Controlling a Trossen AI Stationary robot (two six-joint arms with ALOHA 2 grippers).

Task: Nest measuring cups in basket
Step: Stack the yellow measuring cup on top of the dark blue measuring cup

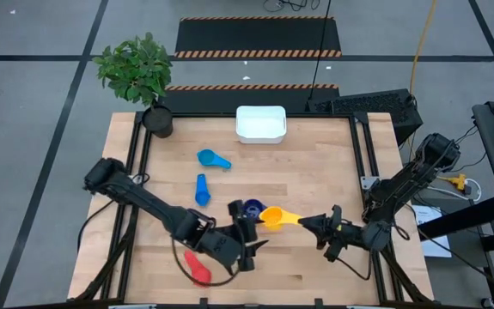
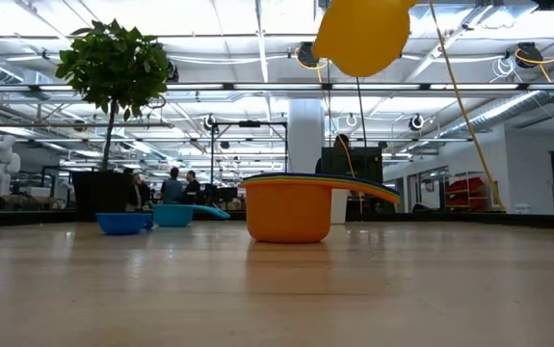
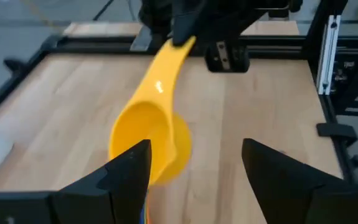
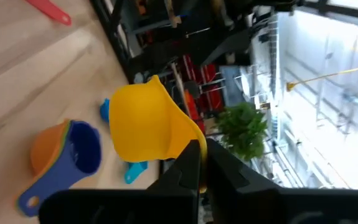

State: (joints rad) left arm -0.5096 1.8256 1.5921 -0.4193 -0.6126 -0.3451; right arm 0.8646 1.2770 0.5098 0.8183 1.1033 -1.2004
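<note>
You're partway: your right gripper [image 1: 309,221] pinches the yellow cup [image 1: 271,216] by its handle above the orange-and-blue nested stack [image 1: 248,209], your left gripper [image 1: 248,249] stands open beside it, and two blue cups [image 1: 213,159], the red cup [image 1: 197,265] and the empty white basket [image 1: 260,124] remain.

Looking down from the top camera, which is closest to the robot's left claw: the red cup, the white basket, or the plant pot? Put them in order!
Starting from the left claw:
1. The red cup, right beside it at the table's near edge.
2. The white basket, at the far edge's middle.
3. The plant pot, away at the far left corner.
</note>
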